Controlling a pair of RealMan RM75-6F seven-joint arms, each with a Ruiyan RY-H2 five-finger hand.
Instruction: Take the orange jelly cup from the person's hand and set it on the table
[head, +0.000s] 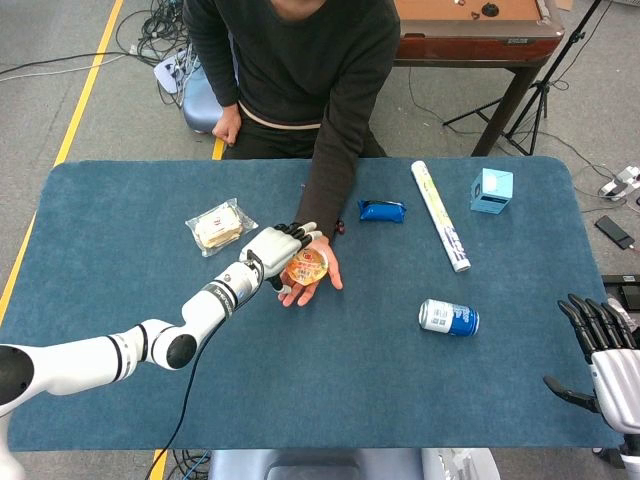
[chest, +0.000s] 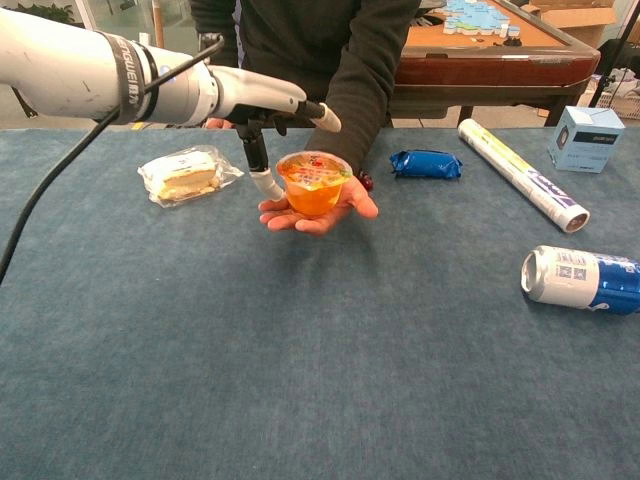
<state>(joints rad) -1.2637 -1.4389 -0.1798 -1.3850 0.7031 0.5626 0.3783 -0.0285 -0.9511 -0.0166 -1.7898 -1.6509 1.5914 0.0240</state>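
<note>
The orange jelly cup (head: 306, 265) (chest: 313, 184) stands upright on the person's open palm (head: 312, 281) (chest: 322, 214) over the middle of the table. My left hand (head: 276, 245) (chest: 262, 101) is right at the cup's left side. Its fingers (chest: 322, 115) stretch out above the lid, and its thumb (chest: 266, 184) hangs down beside the cup's left wall. The fingers are spread and nothing is held. My right hand (head: 603, 348) rests at the table's near right corner with fingers apart, seen only in the head view.
A wrapped sandwich (head: 218, 226) (chest: 185, 172) lies left of the cup. A blue pouch (head: 382, 211) (chest: 426, 163), a long roll (head: 440, 215) (chest: 520, 172), a pale blue box (head: 491, 190) (chest: 586, 138) and a toppled blue can (head: 449, 318) (chest: 583, 279) sit to the right.
</note>
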